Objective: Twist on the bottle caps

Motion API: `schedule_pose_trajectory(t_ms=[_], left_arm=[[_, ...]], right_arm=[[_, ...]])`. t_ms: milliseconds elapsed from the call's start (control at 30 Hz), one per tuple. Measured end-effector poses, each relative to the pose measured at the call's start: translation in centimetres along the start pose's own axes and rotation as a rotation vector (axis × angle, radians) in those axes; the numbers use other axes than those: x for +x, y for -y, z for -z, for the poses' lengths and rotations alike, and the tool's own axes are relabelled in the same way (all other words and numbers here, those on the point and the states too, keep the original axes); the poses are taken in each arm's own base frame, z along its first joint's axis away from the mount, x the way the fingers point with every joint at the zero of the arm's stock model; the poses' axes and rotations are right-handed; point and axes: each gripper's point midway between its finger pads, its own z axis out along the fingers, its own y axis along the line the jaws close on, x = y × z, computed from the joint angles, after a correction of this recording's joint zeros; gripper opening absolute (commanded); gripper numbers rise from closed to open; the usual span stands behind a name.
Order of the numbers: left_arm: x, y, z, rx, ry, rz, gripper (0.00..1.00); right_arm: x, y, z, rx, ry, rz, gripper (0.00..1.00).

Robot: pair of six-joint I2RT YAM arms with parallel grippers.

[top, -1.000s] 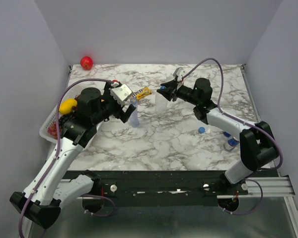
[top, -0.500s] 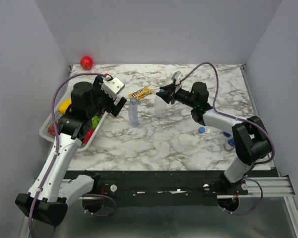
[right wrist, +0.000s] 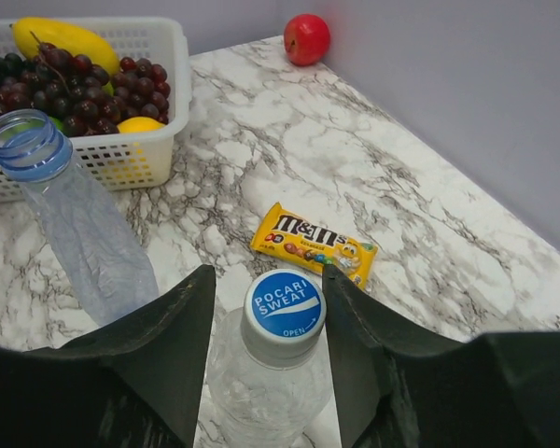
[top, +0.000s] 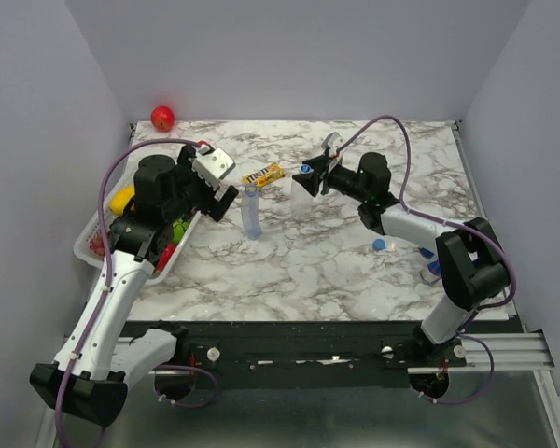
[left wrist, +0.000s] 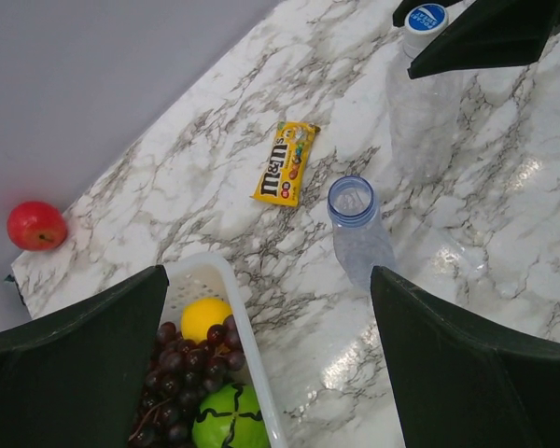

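Note:
A colourless bottle (right wrist: 271, 387) stands upright mid-table with a blue Pocari Sweat cap (right wrist: 284, 303) on its neck. My right gripper (right wrist: 269, 280) straddles that cap with its jaws slightly apart: a narrow gap shows on the left, and the right finger sits close against the cap. In the top view this cap (top: 305, 169) sits at the right gripper (top: 308, 177). The slim blue-tinted bottle (left wrist: 355, 224) stands uncapped to its left. My left gripper (left wrist: 266, 280) hangs wide open and empty over the basket's edge, apart from that bottle. A loose blue cap (top: 380, 245) lies on the table.
A white basket (left wrist: 219, 308) of grapes, lemon and other fruit sits at the left edge. A yellow M&M's packet (left wrist: 287, 163) lies behind the bottles. A red apple (top: 162, 118) rests in the far left corner. Something blue (top: 435, 268) lies half hidden behind the right forearm.
My left gripper has drawn back leftward from the slim bottle and now moves only slowly. The right jaws have loosened around the cap on the colourless bottle.

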Motion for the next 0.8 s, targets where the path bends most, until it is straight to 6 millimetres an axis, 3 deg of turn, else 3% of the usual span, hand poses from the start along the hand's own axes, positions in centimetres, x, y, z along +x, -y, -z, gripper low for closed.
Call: schedule_pose_trajectory(t_ms=[300, 467, 633, 700, 800], left_arm=[[0.6, 0.5, -0.2, 0.030, -0.005, 0.003, 0.99], [0.7, 0.2, 0.1, 0.008, 0.002, 0.023, 0.99], [1.4, -1.1, 1.4, -0.066, 0.021, 0.060, 0.99], [1.8, -1.6, 2.0, -0.097, 0.027, 0.073, 0.99], [2.4, -2.1, 3.1, -0.137, 0.034, 0.092, 0.99]], right_arm=[[-2.4, 1.2, -0.8, 0.027, 0.028, 0.019, 0.67], [-4.8, 1.3, -1.3, 0.002, 0.035, 0.016, 0.78], [-8.7, -1.2, -1.4, -0.155, 0.091, -0.005, 0.80], [-9.3, -2.4, -1.5, -0.211, 0.093, -0.014, 0.83], [-9.0, -5.9, -1.7, -0.327, 0.075, -0.037, 0.92]])
